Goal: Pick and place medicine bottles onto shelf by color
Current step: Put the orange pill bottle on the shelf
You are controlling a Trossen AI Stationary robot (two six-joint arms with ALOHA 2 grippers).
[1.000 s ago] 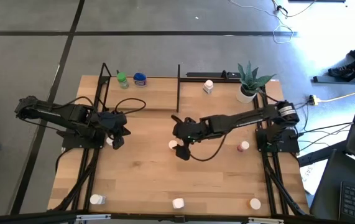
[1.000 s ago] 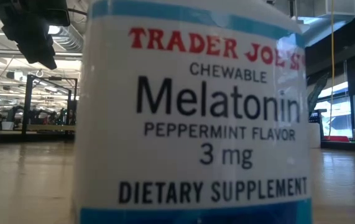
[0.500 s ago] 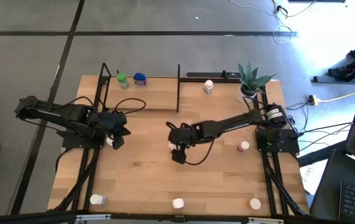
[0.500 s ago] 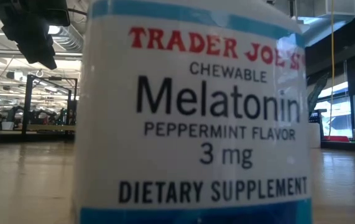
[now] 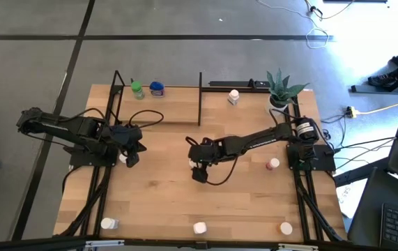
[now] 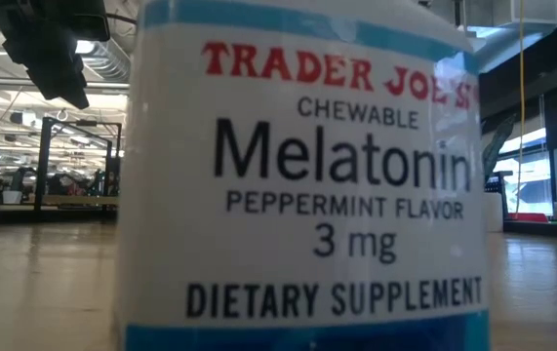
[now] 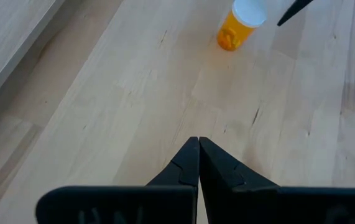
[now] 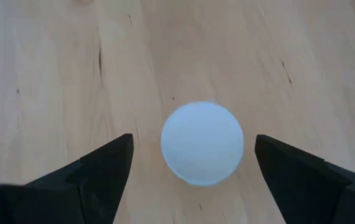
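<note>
Black fingers [image 8: 96,177] of the right gripper [image 8: 189,171] stand wide apart around a white-capped bottle [image 8: 202,143] mid-desk [image 5: 157,195], not touching it; the high view partly hides this bottle. The left gripper [image 7: 198,158], pressed shut and empty, waits near the shelf [image 5: 167,104].

The right gripper [image 8: 193,168] stands wide open over a white bottle cap [image 8: 202,143], with bare wood free on both sides between the cap and each finger. The middle of the table [image 5: 164,188] is open, because the other bottles stand only along the near edge, near the right side, by the left gripper and on the shelf [image 5: 178,104]. The black post [image 5: 199,97] of the shelf and the plant [image 5: 281,89] rise at the back, and the left arm [image 5: 80,132] stays at the left side.
</note>
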